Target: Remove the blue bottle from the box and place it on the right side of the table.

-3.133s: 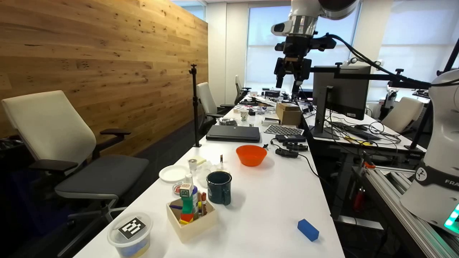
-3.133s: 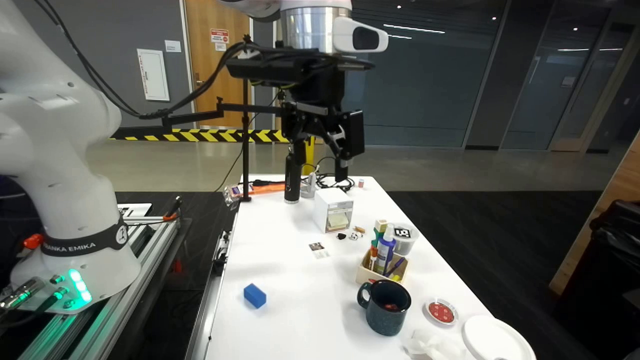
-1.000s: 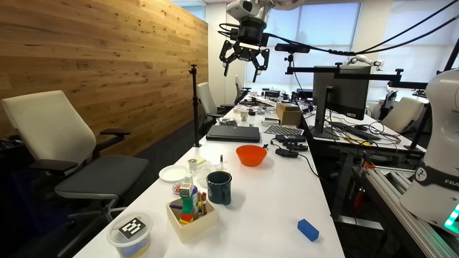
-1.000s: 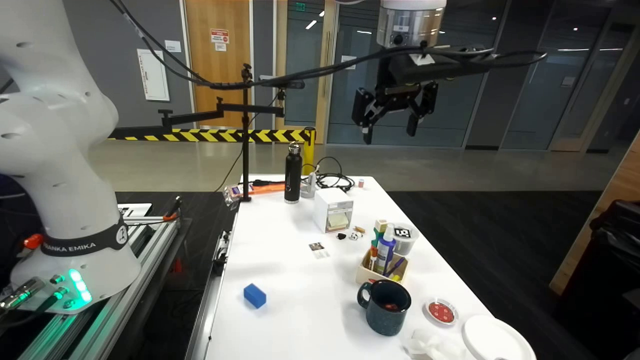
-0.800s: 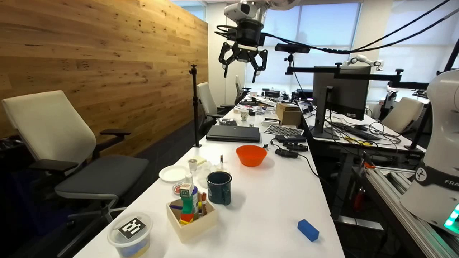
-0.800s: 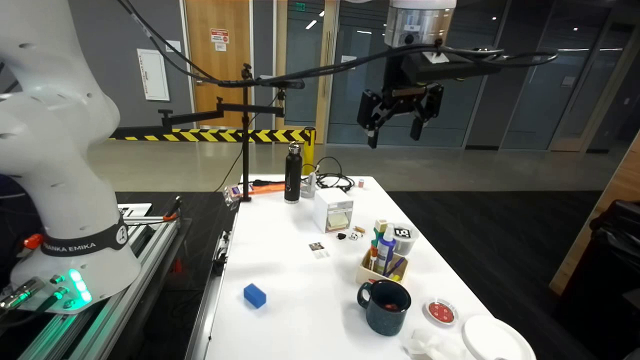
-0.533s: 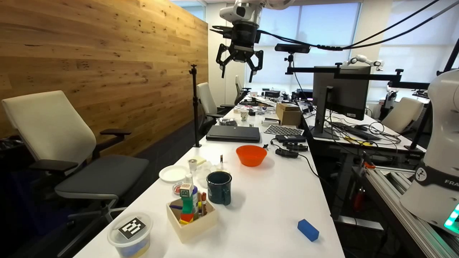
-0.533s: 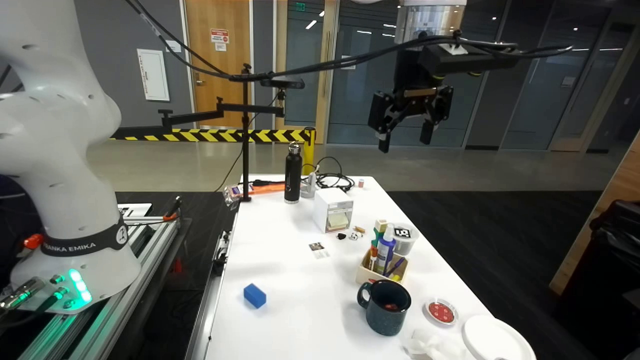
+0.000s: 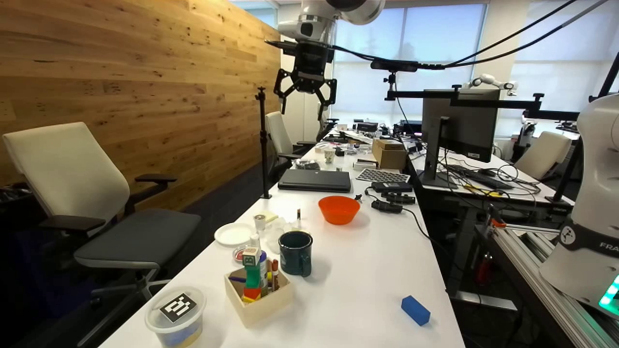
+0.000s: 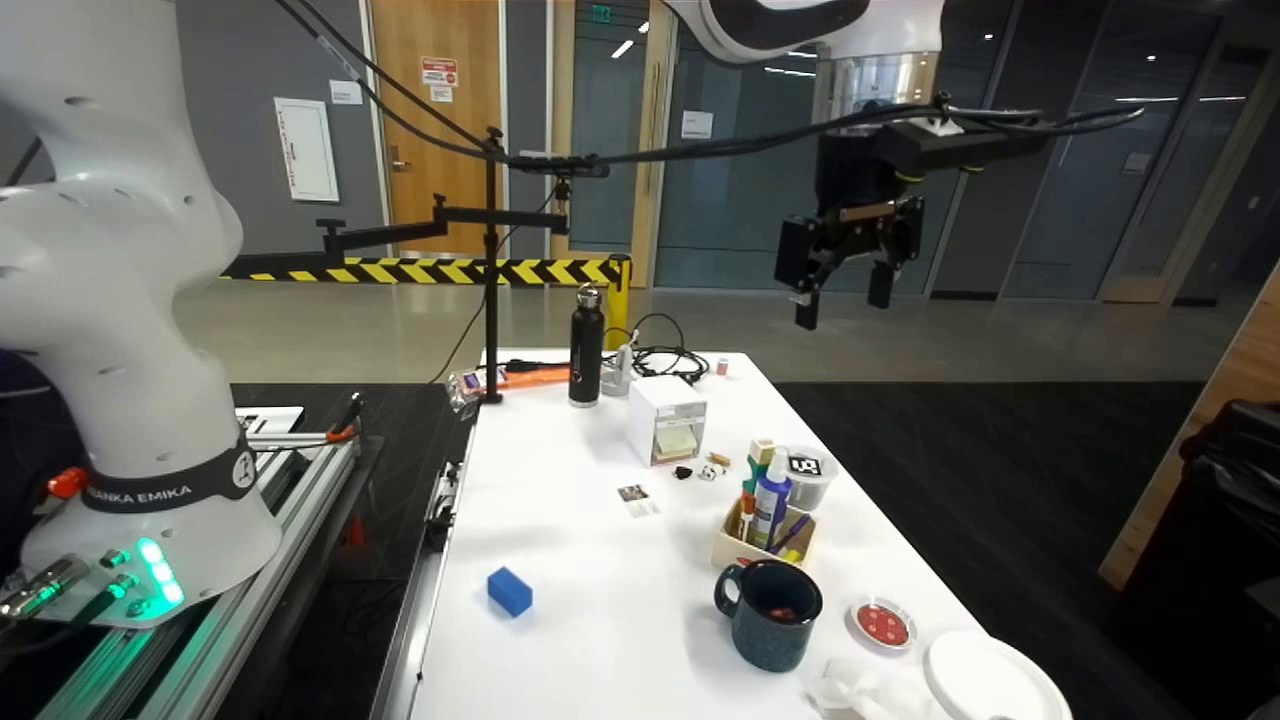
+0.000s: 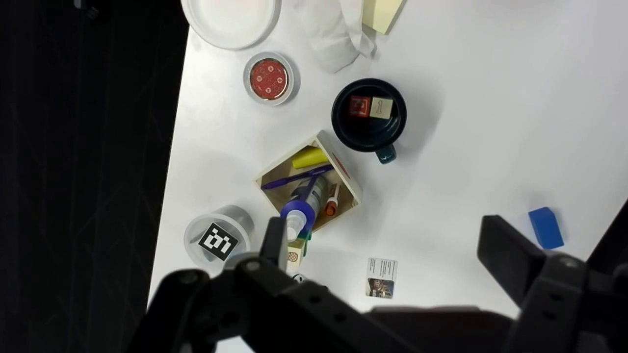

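Observation:
The blue bottle, violet-blue with a white cap, stands leaning in the light-wood box. The bottle shows in both exterior views (image 9: 263, 271) (image 10: 770, 505) and the wrist view (image 11: 300, 208). The box (image 9: 265, 307) (image 10: 738, 552) (image 11: 351, 189) also holds pens, a marker and stacked blocks. It sits on the white table (image 9: 367, 270) (image 10: 600, 660). My gripper (image 9: 302, 112) (image 10: 843, 308) is open and empty, high above the table. In the wrist view the gripper (image 11: 385, 242) has the bottle's cap near its left finger; the bottle is far below.
A dark mug (image 10: 768, 625) stands beside the box. A clear lidded tub (image 10: 815, 480) stands on its other side. A blue block (image 10: 510, 592) lies near the robot-side edge. A white dispenser (image 10: 665, 420), an orange bowl (image 9: 338, 210) and a black pole (image 9: 262, 145) are also there.
My gripper has swung from the robot's side across the table towards the box's side and turned. In the last half second it has lowered slightly. It stays open; the objects have not moved.

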You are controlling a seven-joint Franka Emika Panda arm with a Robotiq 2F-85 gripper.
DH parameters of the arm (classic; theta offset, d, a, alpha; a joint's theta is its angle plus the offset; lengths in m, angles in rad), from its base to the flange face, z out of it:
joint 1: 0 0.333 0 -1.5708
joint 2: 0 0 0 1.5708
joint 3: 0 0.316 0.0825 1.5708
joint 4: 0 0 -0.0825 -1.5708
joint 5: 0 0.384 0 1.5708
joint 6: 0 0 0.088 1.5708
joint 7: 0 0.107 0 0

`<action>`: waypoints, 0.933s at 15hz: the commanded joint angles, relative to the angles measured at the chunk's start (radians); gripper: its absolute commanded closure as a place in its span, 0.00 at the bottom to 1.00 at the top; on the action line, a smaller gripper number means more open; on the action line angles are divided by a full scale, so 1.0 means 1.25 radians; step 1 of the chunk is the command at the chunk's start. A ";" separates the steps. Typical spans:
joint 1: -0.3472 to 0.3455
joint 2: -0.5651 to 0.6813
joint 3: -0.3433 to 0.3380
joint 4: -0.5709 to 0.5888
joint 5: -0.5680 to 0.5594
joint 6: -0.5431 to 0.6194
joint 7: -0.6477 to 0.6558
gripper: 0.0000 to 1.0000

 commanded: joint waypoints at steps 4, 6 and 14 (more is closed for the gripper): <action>-0.008 0.101 0.038 0.072 -0.074 -0.005 0.030 0.00; -0.007 0.121 0.049 0.085 -0.081 -0.009 0.028 0.00; -0.005 0.217 0.083 0.153 -0.069 -0.001 0.063 0.00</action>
